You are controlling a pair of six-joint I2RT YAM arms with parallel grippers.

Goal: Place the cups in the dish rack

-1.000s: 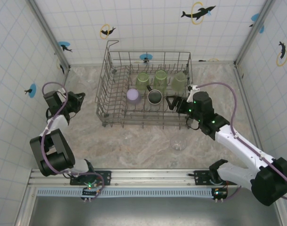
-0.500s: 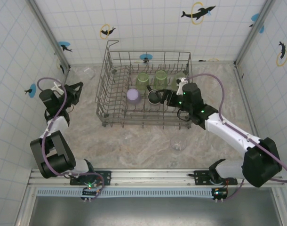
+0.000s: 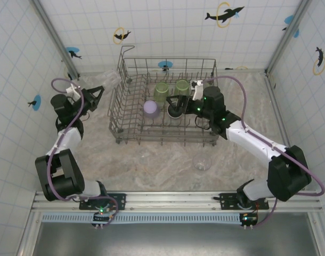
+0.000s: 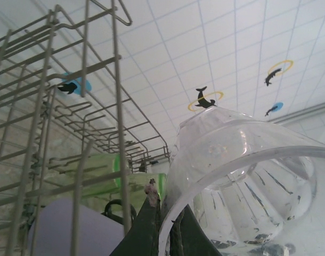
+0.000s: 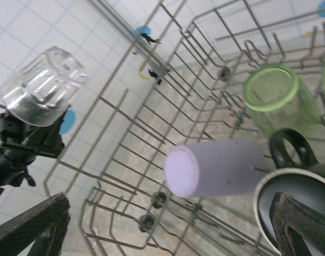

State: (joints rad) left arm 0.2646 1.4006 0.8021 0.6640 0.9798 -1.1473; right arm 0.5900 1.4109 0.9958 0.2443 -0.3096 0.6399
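The grey wire dish rack (image 3: 131,101) holds three green tumblers (image 3: 161,90), a lavender tumbler (image 3: 151,108) and a black mug (image 3: 175,110). My left gripper (image 3: 97,92) hangs just left of the rack, shut on the rim of a clear glass (image 4: 248,181), which is lifted beside the rack's wires (image 4: 117,106). My right gripper (image 3: 178,103) stands open over the rack, above the mug (image 5: 298,200), with nothing between its fingers (image 5: 37,224). From there the held glass (image 5: 42,93) shows beyond the rack's far side.
Another clear glass (image 3: 201,161) stands on the marble table in front of the rack. Tiled walls close in on three sides. The rack's left rows of tines (image 3: 128,114) hold nothing. A green tumbler (image 5: 277,96) lies close behind the mug.
My right gripper has swung left from the rack's right end to above the mug. My left gripper has risen and moved toward the rack's left side with the clear glass.
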